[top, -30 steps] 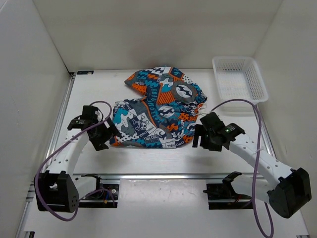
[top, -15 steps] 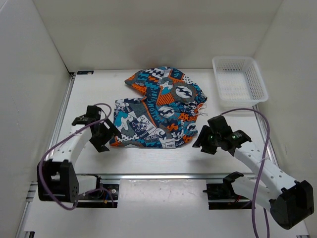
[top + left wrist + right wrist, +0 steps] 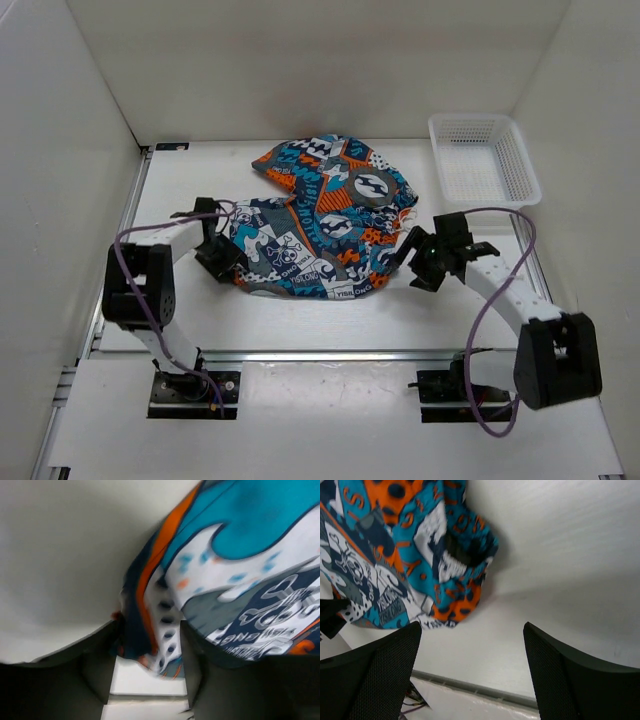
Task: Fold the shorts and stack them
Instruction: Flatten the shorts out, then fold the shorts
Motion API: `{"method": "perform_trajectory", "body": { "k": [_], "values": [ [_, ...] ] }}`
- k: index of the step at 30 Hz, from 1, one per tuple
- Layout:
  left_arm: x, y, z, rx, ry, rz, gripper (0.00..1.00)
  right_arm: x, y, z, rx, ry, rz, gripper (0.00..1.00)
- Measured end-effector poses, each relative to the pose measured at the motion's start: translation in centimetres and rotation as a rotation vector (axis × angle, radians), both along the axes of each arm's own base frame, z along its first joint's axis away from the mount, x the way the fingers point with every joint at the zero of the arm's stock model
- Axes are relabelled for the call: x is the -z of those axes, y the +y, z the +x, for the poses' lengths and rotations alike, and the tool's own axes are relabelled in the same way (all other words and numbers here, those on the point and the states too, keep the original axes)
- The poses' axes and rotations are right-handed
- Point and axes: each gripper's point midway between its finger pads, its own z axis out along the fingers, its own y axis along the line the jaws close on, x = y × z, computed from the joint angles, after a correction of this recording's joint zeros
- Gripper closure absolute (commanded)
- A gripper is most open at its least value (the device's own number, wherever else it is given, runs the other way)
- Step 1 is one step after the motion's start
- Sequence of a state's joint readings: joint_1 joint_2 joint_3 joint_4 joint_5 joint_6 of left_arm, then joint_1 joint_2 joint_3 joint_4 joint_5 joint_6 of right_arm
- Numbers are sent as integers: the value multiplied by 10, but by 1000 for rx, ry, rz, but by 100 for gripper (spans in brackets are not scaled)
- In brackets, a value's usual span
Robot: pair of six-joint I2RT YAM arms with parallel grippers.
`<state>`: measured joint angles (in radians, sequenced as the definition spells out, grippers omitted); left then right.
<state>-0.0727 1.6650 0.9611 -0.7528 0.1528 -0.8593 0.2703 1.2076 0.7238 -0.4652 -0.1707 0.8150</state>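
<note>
The shorts [image 3: 320, 225] lie crumpled in the middle of the table, printed in teal, orange, white and dark grey. My left gripper [image 3: 225, 262] is at their near-left edge. In the left wrist view its fingers [image 3: 192, 655] stand on both sides of a bunched fold of the shorts [image 3: 240, 580], and my left gripper [image 3: 150, 630] is closing on the cloth. My right gripper [image 3: 412, 262] hovers just off the right edge. In the right wrist view my right gripper [image 3: 472, 626] stands wide open over bare table, with the orange-and-teal corner of the shorts [image 3: 455, 575] just ahead and to its left.
A white mesh basket [image 3: 520, 165] stands at the back right. White walls close in the left, back and right sides. A metal rail [image 3: 300, 352] runs along the table's near edge. Purple cables loop from both arms.
My left gripper has swung in to the shorts' left edge and is closing on the cloth. My right gripper has moved up beside the right edge, its jaws still wide open.
</note>
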Motion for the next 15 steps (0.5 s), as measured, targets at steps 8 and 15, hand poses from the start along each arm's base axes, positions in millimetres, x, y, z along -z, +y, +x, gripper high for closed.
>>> {"method": "perform_trajectory", "body": {
  "k": [8, 15],
  "values": [
    [3, -5, 22, 35, -24, 8, 90, 36, 9, 26, -20, 57, 47, 40],
    [3, -5, 23, 45, -25, 10, 90, 44, 19, 40, -42, 37, 47, 52]
  ]
}}
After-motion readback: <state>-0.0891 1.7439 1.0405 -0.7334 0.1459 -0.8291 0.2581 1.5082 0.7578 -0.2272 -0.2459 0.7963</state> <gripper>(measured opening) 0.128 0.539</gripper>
